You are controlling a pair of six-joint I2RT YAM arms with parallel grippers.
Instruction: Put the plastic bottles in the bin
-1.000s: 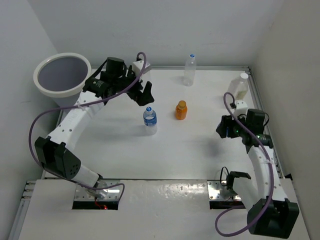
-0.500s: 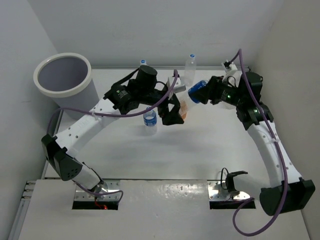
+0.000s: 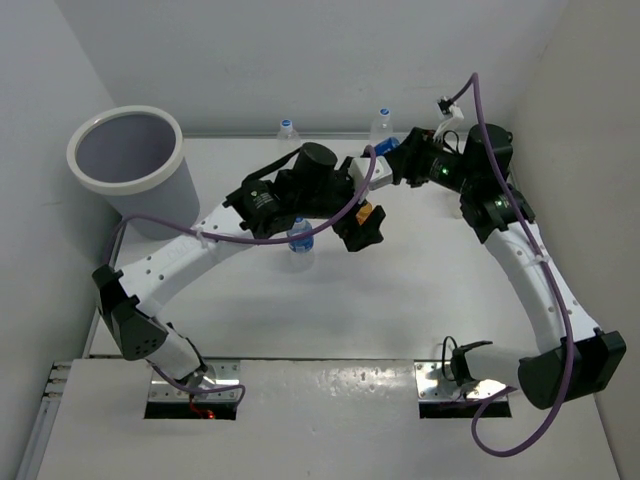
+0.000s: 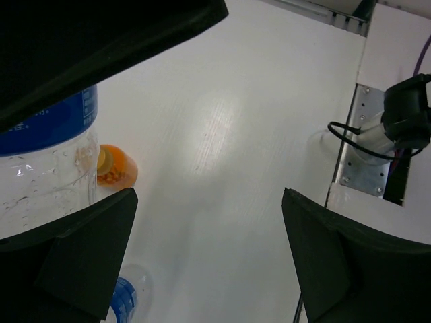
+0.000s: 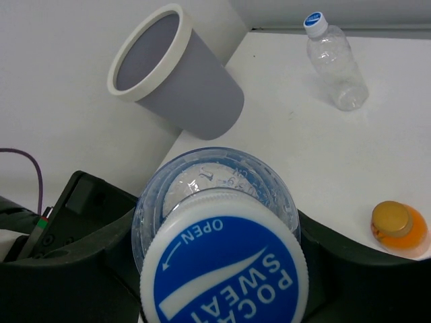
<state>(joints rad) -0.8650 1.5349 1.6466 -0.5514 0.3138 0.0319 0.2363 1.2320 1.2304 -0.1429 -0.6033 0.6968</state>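
Note:
My right gripper (image 3: 395, 163) is shut on a clear bottle with a blue label (image 3: 388, 149) and holds it above the table's back middle. In the right wrist view the bottle's blue and white cap (image 5: 225, 269) fills the space between the fingers of the right gripper (image 5: 219, 235). My left gripper (image 3: 362, 228) is open and empty just below it; the left wrist view shows the left gripper (image 4: 209, 262) over bare table. The orange bottle (image 3: 378, 212) stands beside the left fingers. A blue-labelled bottle (image 3: 298, 238) stands under the left arm. The bin (image 3: 125, 150) is at the back left. The whitish bottle is hidden.
Two clear blue-capped bottles stand by the back wall, one at the left (image 3: 287, 128) and one at the right (image 3: 382, 120). The left wrist view shows the held bottle (image 4: 40, 155), the orange bottle (image 4: 114, 168) and a bottle's blue label (image 4: 124, 296). The walls close in at the back and on both sides.
My right arm swung from the right side to the back middle and now holds the blue-labelled bottle. My left arm moved from near the bin rightwards to the orange bottle.

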